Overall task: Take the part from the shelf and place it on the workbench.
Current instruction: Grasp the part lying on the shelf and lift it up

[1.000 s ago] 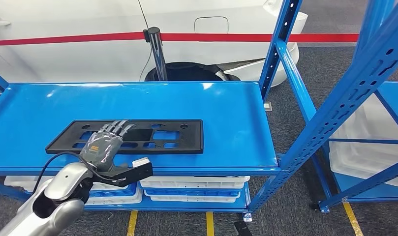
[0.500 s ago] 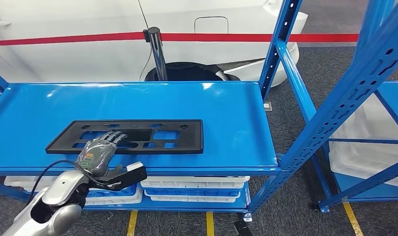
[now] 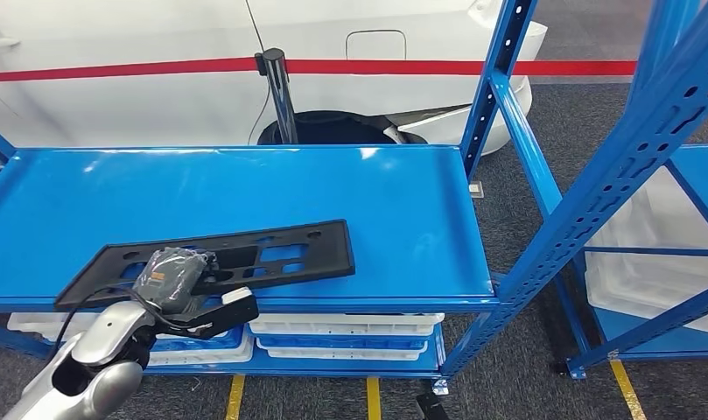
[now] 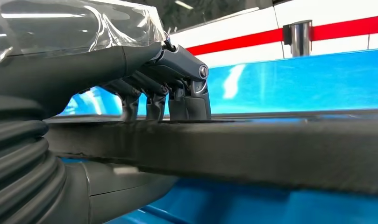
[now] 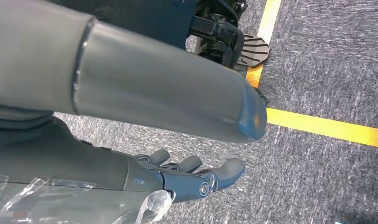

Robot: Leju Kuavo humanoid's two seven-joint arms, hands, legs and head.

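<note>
The part (image 3: 276,254) is a flat black plastic plate with several cut-outs, lying askew on the blue shelf (image 3: 403,201) with its left end at the front edge. My left hand (image 3: 170,276) grips the plate's long near edge, left of the middle, fingers curled over the top and thumb underneath. In the left wrist view the fingers (image 4: 187,91) press down on the plate's edge (image 4: 271,151). My right hand (image 5: 131,158) hangs over the grey floor, its fingers (image 5: 196,175) apart and holding nothing.
Slanted blue uprights (image 3: 595,201) frame the shelf on the right. White and blue bins (image 3: 341,337) sit on the level below. Behind the shelf stand a white car (image 3: 140,96) and a dark post (image 3: 277,87) with a red barrier belt. Yellow lines (image 3: 373,398) mark the floor.
My left hand drew back toward the front edge and its fingers closed on the plate. The plate swung and slid, its left end coming toward me.
</note>
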